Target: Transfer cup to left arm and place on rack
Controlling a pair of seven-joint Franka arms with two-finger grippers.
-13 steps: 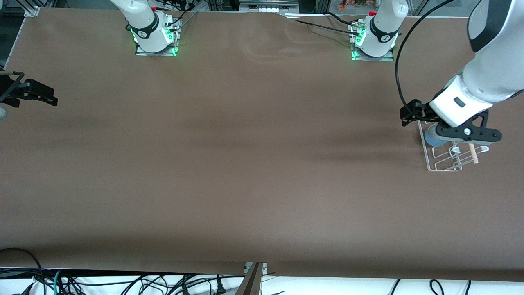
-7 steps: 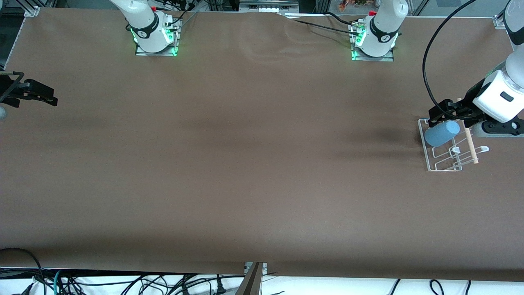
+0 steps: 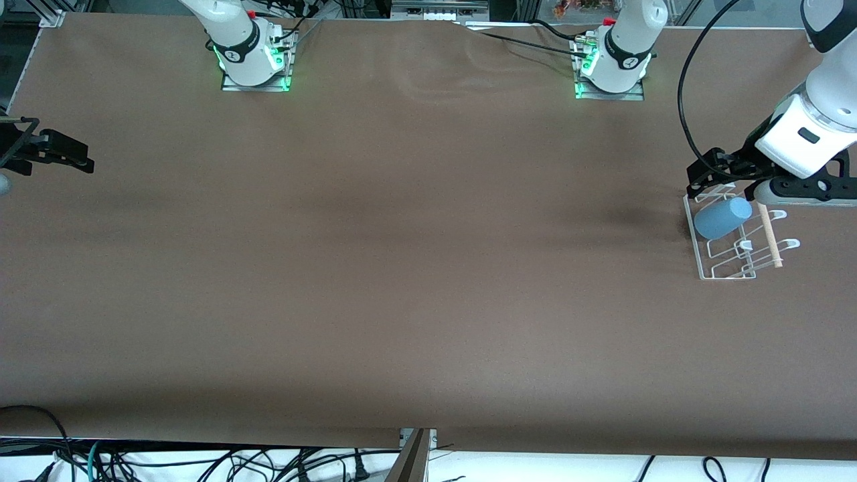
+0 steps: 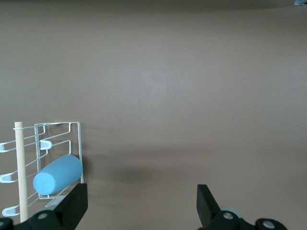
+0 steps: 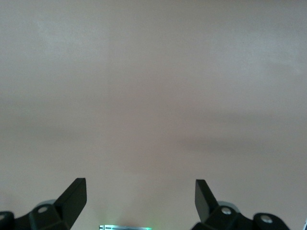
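Note:
The light-blue cup (image 3: 722,218) lies tilted on its side on the white wire rack (image 3: 726,269) at the left arm's end of the table. A wooden dowel (image 3: 768,237) crosses the rack beside the cup. My left gripper (image 3: 704,175) is open and empty, up over one end of the rack and apart from the cup. In the left wrist view the cup (image 4: 57,174) rests on the rack (image 4: 76,139), beside one finger of the open left gripper (image 4: 141,206). My right gripper (image 3: 67,155) waits open and empty at the right arm's end of the table, over bare table in its own wrist view (image 5: 140,201).
The brown table (image 3: 402,268) shows no other objects. The two arm bases (image 3: 254,60) stand along the edge farthest from the front camera. Cables (image 3: 201,462) hang below the table's near edge.
My left gripper has let go of the cup and drawn up and away from it. The cup now lies uncovered on the rack and has stayed put. The right arm has not moved.

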